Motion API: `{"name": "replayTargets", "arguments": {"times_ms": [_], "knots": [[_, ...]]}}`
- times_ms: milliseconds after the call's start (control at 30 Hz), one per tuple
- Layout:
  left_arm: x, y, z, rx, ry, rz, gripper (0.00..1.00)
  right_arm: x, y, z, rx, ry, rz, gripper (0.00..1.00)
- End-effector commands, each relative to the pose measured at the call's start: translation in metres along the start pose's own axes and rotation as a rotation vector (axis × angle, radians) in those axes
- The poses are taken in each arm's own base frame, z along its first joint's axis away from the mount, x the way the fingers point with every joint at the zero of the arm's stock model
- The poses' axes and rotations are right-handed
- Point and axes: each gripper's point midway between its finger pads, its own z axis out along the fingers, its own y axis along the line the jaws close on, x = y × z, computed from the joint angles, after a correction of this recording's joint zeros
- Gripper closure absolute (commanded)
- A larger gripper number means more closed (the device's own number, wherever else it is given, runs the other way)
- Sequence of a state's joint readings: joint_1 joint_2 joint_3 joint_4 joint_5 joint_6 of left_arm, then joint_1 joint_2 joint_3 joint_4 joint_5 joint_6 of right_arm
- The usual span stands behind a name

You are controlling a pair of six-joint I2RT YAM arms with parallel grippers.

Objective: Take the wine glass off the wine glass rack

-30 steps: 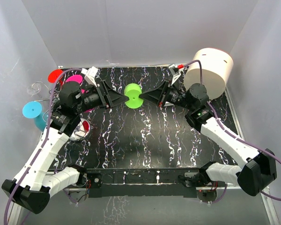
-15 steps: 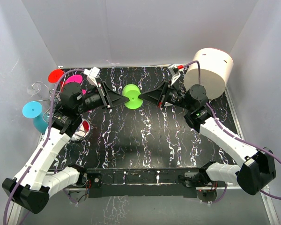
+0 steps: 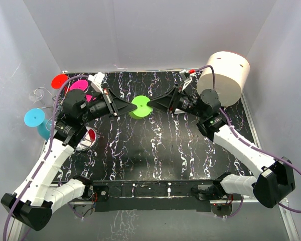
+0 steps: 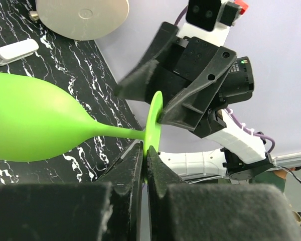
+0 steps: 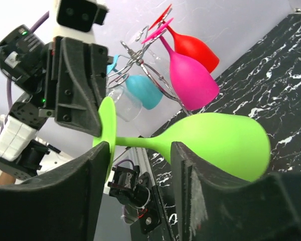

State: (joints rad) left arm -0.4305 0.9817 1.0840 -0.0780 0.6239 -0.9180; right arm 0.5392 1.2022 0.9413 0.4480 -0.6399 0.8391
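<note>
Wine glass (image 4: 35,123) shifted slightly; bowl cropped.

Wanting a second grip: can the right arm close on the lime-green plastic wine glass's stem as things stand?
No. The right gripper is open with its fingers either side of the lime-green plastic wine glass's foot rim; the left gripper pinches only the foot rim.

Plain white walls (image 3: 155,30) on three sides — black white-veined tabletop (image 3: 155,150), even light.
</note>
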Motion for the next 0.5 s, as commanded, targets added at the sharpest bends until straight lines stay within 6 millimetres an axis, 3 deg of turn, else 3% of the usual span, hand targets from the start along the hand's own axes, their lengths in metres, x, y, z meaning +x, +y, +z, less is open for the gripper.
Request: {"name": "replayTargets", "arguments": {"times_ms": [0,167,300,467], "knots": [[-0.007,-0.030,-0.016,0.066,-0.055,0.021,1.00,-0.033,-0.002,-0.003,0.076,-0.085,-0.054,0.45],[-0.017,-0.049,-0.026,0.107,-0.114,0.030,1.00,-0.037,-0.027,-0.025,0.167,-0.139,-0.003,0.23],[-0.023,-0.069,-0.035,0.170,-0.156,0.040,1.00,-0.028,-0.012,-0.026,0.050,-0.139,0.048,0.11],[-0.031,-0.093,-0.045,0.263,-0.210,0.044,1.00,-0.019,0.003,-0.023,-0.088,-0.102,0.130,0.08]]}}
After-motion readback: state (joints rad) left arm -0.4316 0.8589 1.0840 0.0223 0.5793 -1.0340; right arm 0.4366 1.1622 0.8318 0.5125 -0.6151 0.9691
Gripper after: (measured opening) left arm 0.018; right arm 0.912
